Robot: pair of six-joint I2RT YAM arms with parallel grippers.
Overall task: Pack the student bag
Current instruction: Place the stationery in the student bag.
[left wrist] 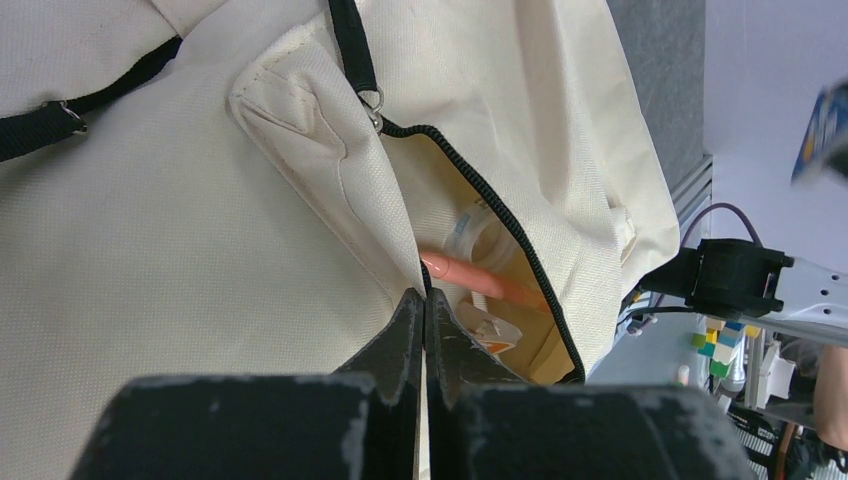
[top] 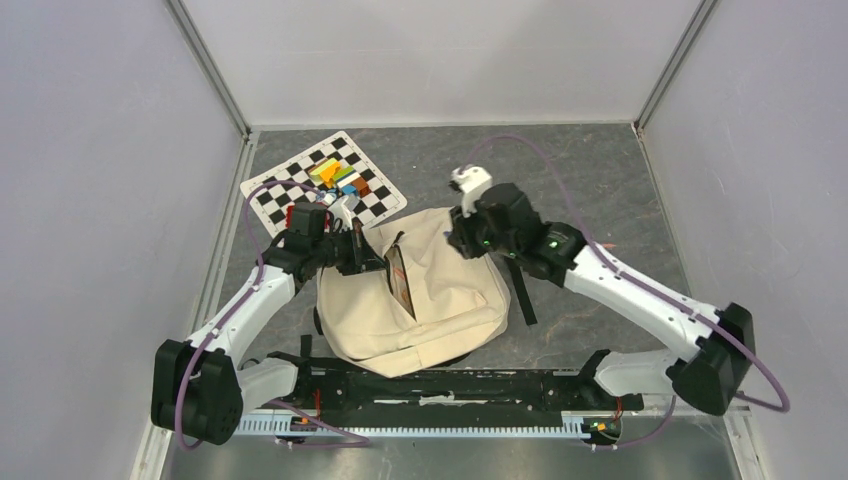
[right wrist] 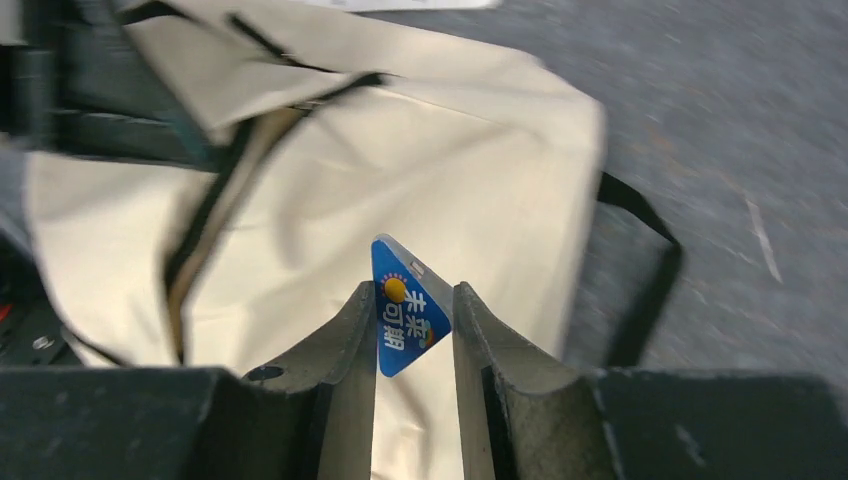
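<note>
The student bag (top: 440, 290) is a cream canvas backpack with black straps, lying flat at the table's middle with its zipper opening facing left. My left gripper (top: 385, 262) is shut on the cloth edge of the opening (left wrist: 425, 295) and holds it apart. Inside the bag (left wrist: 200, 230) I see a pink pen-like stick (left wrist: 480, 280) and a white and orange packet (left wrist: 490, 335). My right gripper (right wrist: 412, 290) is shut on a small blue box with white Chinese writing (right wrist: 405, 320) and holds it above the bag (right wrist: 450, 170), at its far top edge (top: 462, 232).
A black-and-white checkered mat (top: 275, 195) with several colourful blocks (top: 340, 175) lies at the back left, just behind the left gripper. A black strap (top: 520, 290) trails off the bag's right side. Grey walls close in the table on three sides.
</note>
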